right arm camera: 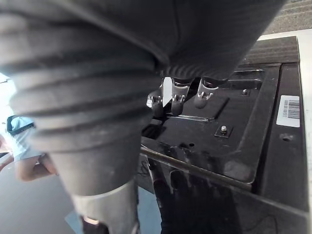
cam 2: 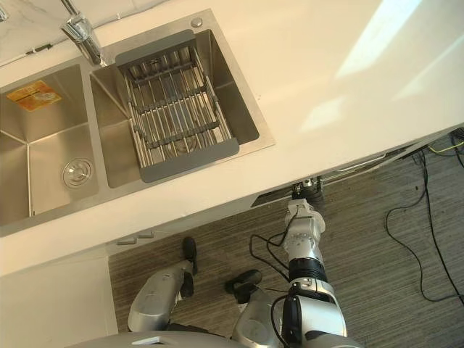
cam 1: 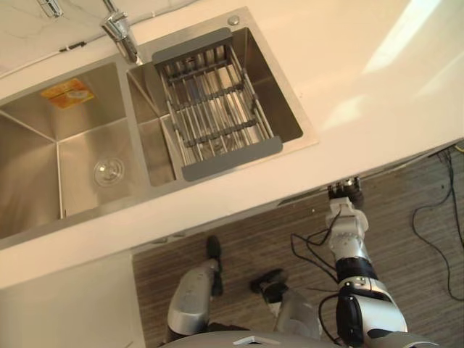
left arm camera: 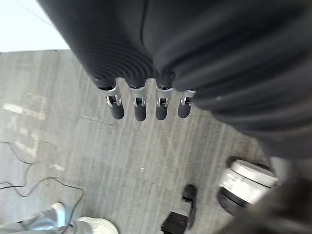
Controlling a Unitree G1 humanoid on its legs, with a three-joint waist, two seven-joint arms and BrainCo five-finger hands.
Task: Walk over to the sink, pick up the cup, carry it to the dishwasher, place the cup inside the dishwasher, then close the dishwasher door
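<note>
Stainless steel double sink [cam 1: 80,138] takes up the upper left of the head views, set in a white counter [cam 1: 348,87]. A tap [cam 1: 119,32] stands at the top edge and a wire rack [cam 1: 214,109] lies across the right-hand basin. Where the cup is cannot be told.

The right hand [cam 2: 308,190] appears right of centre in the head views, up against the counter's lower edge, and its fingers cannot be made out from there. The right wrist view supplies them: the fingers [right arm camera: 174,95] are relaxed and grasp nothing. Their tips are at a black panel of the dishwasher [right arm camera: 234,141] (a barcode label [right arm camera: 289,111] sits at the right edge), though actual contact cannot be confirmed. A person [right arm camera: 19,129] in a pale blue top shows at that view's left edge.

In the left wrist view, the left hand [left arm camera: 140,105] hangs over the grey plank floor [left arm camera: 73,146], fingers straight, loose and empty. A white shoe [left arm camera: 97,225] shows at the lower left.
</note>
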